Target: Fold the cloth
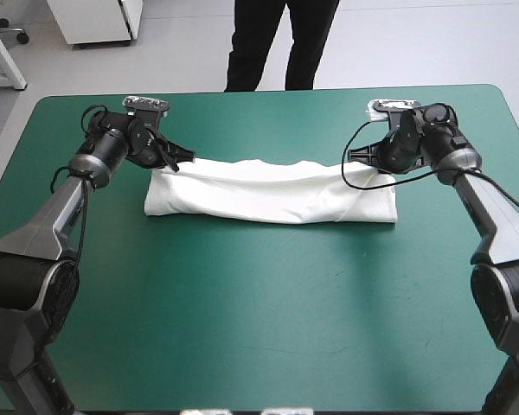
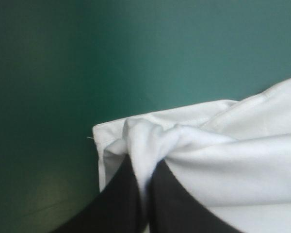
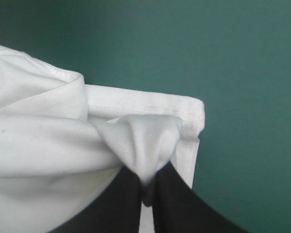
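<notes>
White T-shirt [image 1: 272, 194] lies as a long band across the far half of the teal-green worktop [image 1: 242, 328], running from one arm to the other. The left claw [image 1: 175, 162] is clamped on the far corner at the band's left end, and the right claw [image 1: 353, 157] on the far corner at its right end. In each wrist view the black fingers [image 2: 119, 204] nearly meet, with a pinched tuft of cloth between them and a hemmed lower layer flat underneath. The far edge runs wavy between the two grips.

The step in hand looks like setting the held edge down along the far side of the band and letting go. To do it well, both arms should lower the held edge gently onto the layer below. They should draw slightly apart to take out the waviness, and travel at one pace so the edge runs straight. Lay the carried edge along the far edge, and let go only once the cloth rests flat. Uneven speed would skew the fold, and too hard a pull could slip a tuft free.
</notes>
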You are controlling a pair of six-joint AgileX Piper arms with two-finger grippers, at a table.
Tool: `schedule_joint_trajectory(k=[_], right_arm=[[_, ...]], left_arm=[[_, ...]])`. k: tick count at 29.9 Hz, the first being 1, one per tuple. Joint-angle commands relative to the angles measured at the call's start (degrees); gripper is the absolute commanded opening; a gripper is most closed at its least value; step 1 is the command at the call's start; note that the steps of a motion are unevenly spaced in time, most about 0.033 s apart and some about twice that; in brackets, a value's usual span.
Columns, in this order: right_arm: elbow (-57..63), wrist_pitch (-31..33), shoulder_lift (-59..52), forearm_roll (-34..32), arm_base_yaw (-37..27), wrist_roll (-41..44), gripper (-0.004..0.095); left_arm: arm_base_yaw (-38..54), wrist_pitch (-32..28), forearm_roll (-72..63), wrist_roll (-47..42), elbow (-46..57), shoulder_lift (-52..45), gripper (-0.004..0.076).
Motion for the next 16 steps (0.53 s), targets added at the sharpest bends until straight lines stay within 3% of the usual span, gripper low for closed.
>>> schedule_joint_trajectory(k=[1,7,10,12,16], right_arm=[[-3.8,-0.2,-0.4,-1.2,-0.6,-0.6,-0.0017],[-3.9,0.1,1.7,-0.7,-0.6,-0.6,-0.001],[-3.9,0.2,1.8,-0.8,-0.6,-1.9,0.0081],[-3.9,0.6,1.8,-0.5,-0.6,-3.0,0.0182],[-3.9,3.2,1.5,-0.1,-0.6,-2.9,0.0432]], left_arm=[[0.0,-3.2,0.6,-0.8,-2.4,-0.5,-0.0009],[0.0,-3.7,0.4,-0.8,-2.4,2.6,-0.0008],[0.0,-3.5,0.7,1.5,-2.4,3.0,0.006],[0.0,-3.0,0.2,4.1,-2.4,3.0,0.0168],[0.0,-2.6,-1.2,5.7,-2.4,1.7,0.0492]])
